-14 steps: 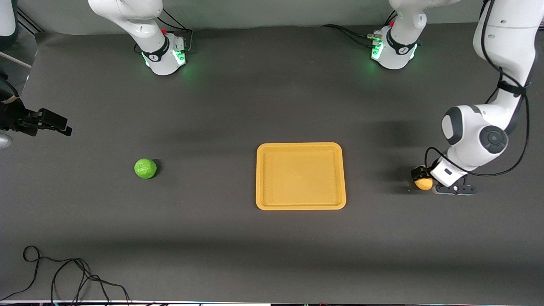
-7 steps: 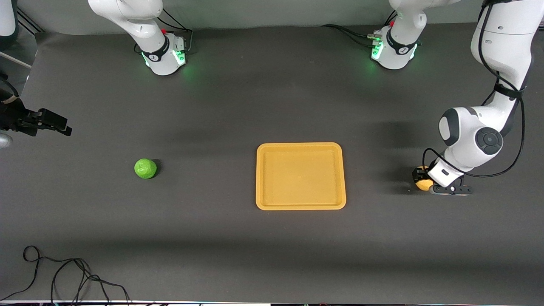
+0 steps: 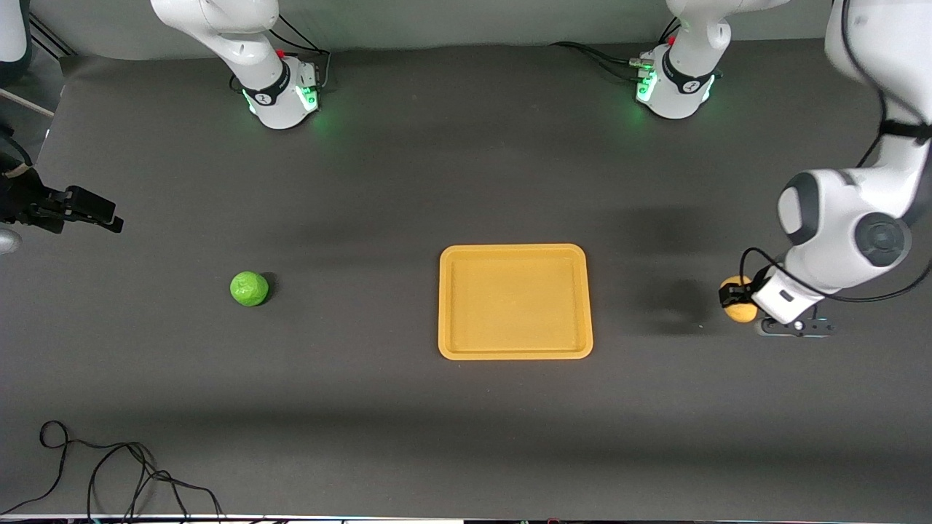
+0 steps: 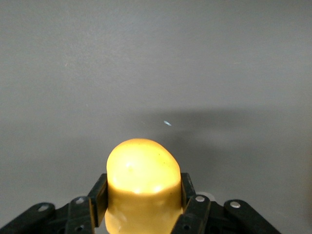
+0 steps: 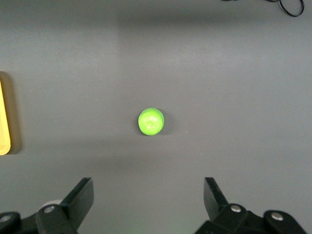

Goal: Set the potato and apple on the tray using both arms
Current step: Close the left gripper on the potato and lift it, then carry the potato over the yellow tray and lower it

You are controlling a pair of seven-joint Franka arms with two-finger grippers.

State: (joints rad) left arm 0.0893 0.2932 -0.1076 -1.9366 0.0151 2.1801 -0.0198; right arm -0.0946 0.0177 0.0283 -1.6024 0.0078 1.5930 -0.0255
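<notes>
Our left gripper (image 3: 737, 300) clamps the potato (image 3: 741, 310) above the table around its middle, ready for the tray (image 3: 515, 354); our right gripper (image 5: 148, 195) waits, spread wide, over the apple (image 3: 249, 288)

A: How many fruit-like items appear on the worktop (image 3: 408, 437)?
B: Two: one potato (image 3: 740, 308) and one apple (image 3: 249, 288).

A: And containers?
B: One tray (image 3: 515, 354).

A: How many arms and hands?
B: Two arms, each with one hand: the left hand (image 4: 141, 204) and the right hand (image 5: 148, 195).

A: Anything else?
B: One loose black cable (image 3: 109, 469).
</notes>
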